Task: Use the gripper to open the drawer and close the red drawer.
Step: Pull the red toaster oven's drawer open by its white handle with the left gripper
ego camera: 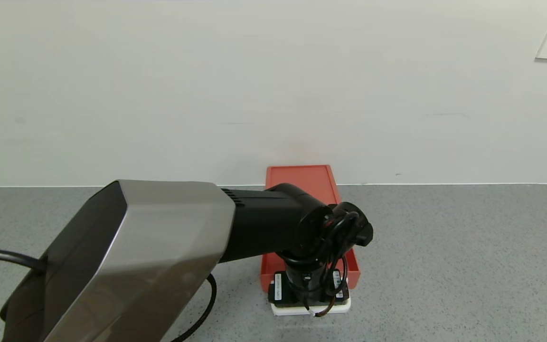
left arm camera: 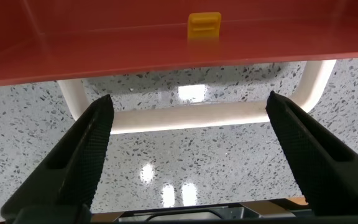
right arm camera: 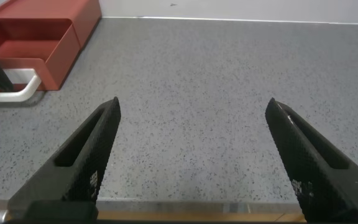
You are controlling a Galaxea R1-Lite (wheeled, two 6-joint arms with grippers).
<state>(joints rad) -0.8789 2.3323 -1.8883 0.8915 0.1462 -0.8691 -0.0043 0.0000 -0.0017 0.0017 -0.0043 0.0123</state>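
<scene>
My left end effector (left arm camera: 188,155) hung over the white loop handle (left arm camera: 191,115) of the red drawer (ego camera: 309,190), its two black fingers (left arm camera: 82,155) spread wide apart and closed on nothing. In the left wrist view the handle's crossbar ran between the fingers, a little beyond their tips, with speckled grey desk (left arm camera: 185,165) showing under it; I could not tell whether either finger touched the handle. The drawer's tray (left arm camera: 166,46) was slid partway out of its box, its orange-red front wall filling the far side of that view, a small yellow block lying inside it.

From my head view, the red drawer stood on the desk (ego camera: 468,247) close to the white wall (ego camera: 254,85), and my left arm (ego camera: 159,247) reached across and covered much of it; the handle peeked out below the wrist.

My right end effector (right arm camera: 191,162) was held off to the side above bare desk, fingers apart and empty, well away from the drawer.
</scene>
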